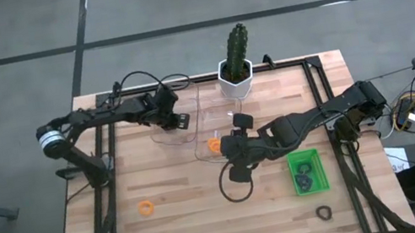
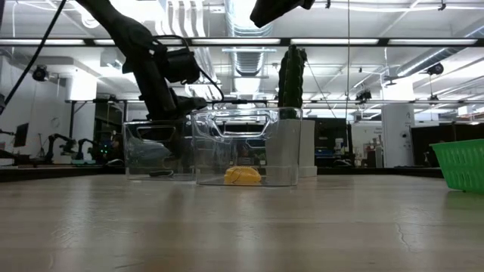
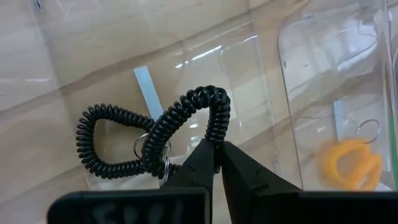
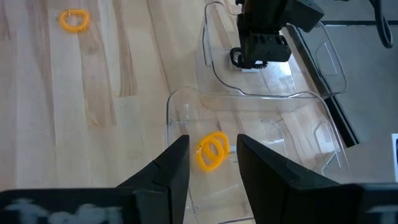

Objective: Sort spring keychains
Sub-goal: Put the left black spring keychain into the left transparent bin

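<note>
On the left of the high view, the left gripper hangs over the left clear tray, and its wrist camera shows the fingers pinched tight on a black spring keychain, the coil clamped right at the tips while the rest of it droops onto the tray floor. The step looks like a drop-off, so my call is to spread the fingers well and lift straight up, since that coil and its metal ring could snag a fingertip and ride back out. Lower left, a loose orange keychain waits on the bare wooden table, well apart from everything. Moving to centre, a second clear tray holds another orange keychain, and the right gripper hovers directly above it; the right wrist view has its fingers partly open with nothing held, the orange coil showing between them inside the tray. At upper centre stands a potted cactus. Right of centre, a green basket holds dark coils I can't count, and one more black keychain lies on the table just below it, unsorted.
</note>
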`<state>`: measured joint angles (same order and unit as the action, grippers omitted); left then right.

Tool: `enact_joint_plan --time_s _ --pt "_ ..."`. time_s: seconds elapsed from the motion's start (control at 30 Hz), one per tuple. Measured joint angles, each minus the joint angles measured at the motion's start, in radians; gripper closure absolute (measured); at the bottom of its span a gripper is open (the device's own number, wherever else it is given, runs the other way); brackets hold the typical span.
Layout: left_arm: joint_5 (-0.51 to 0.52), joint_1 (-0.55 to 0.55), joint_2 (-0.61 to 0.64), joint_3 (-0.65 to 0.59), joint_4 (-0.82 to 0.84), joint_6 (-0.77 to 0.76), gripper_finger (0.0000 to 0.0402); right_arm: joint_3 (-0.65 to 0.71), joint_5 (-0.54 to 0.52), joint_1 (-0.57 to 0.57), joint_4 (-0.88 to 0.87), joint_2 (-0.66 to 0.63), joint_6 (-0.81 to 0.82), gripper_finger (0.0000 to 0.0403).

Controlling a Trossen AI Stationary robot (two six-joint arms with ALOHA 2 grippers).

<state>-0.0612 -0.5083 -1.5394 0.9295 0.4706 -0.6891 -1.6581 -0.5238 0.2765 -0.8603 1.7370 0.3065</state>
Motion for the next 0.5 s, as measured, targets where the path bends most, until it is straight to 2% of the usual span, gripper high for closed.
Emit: enact_joint_plan --time_s 0.5 --pt "0.003 0.0 0.001 0.0 -0.007 0.065 0.0369 0.0 0.0 0.0 0.001 0.0 0.0 0.0276"
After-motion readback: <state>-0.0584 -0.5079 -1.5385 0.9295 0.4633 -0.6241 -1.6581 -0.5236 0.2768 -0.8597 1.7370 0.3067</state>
